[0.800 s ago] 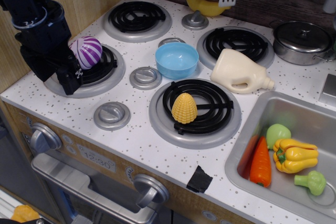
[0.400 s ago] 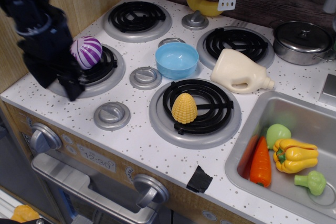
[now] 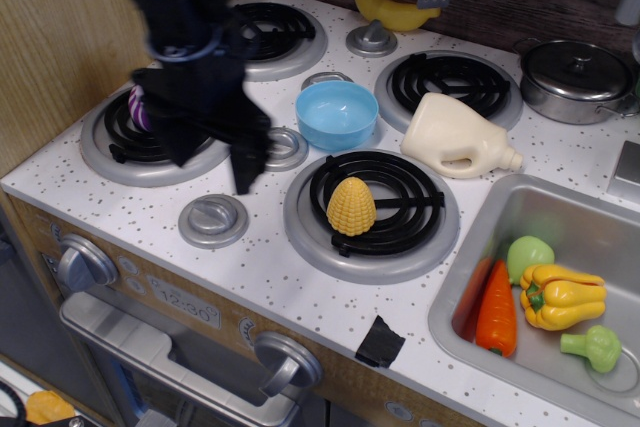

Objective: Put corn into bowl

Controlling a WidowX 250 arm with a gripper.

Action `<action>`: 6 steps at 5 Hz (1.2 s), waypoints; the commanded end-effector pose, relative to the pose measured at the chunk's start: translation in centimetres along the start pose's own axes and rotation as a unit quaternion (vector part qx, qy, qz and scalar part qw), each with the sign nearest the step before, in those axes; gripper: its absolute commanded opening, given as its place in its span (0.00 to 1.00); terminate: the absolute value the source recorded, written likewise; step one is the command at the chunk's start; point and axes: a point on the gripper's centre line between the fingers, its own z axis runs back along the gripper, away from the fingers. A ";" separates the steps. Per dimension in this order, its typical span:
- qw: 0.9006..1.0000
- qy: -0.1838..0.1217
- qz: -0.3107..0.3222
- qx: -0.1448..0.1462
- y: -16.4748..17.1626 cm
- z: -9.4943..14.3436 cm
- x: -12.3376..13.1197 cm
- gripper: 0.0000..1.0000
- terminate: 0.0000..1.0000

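The corn (image 3: 351, 206), a stubby yellow bumpy cob, stands on the front right burner (image 3: 372, 213). The light blue bowl (image 3: 336, 114) sits empty just behind that burner, in the middle of the stovetop. My gripper (image 3: 214, 167) is a black, motion-blurred shape over the knobs left of the corn and front left of the bowl, touching neither. Its fingers point down; the blur hides whether they are open or shut. Nothing shows between them.
A purple striped ball (image 3: 137, 107) on the front left burner is mostly hidden behind the arm. A cream jug (image 3: 455, 137) lies right of the bowl. A grey pot with lid (image 3: 577, 75) stands back right, a banana (image 3: 395, 14) at the back. The sink (image 3: 590, 207) holds a carrot, yellow pepper and green vegetables.
My gripper has swung from the far left edge, beside the purple ball, rightward to the middle of the stovetop, nearer the corn. The corn and bowl have not moved.
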 end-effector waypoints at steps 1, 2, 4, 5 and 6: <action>0.999 -0.037 0.011 -0.018 -5.5 2.3 2.4 1.00 0.00; 0.998 -0.039 0.033 -0.025 -7.7 1.3 2.9 1.00 0.00; 0.997 -0.065 0.028 -0.033 -8.1 -2.1 3.6 1.00 0.00; 0.997 -0.068 0.016 -0.017 -7.0 -2.7 4.3 1.00 0.00; 0.997 -0.076 0.014 -0.028 -6.5 -3.6 5.0 1.00 0.00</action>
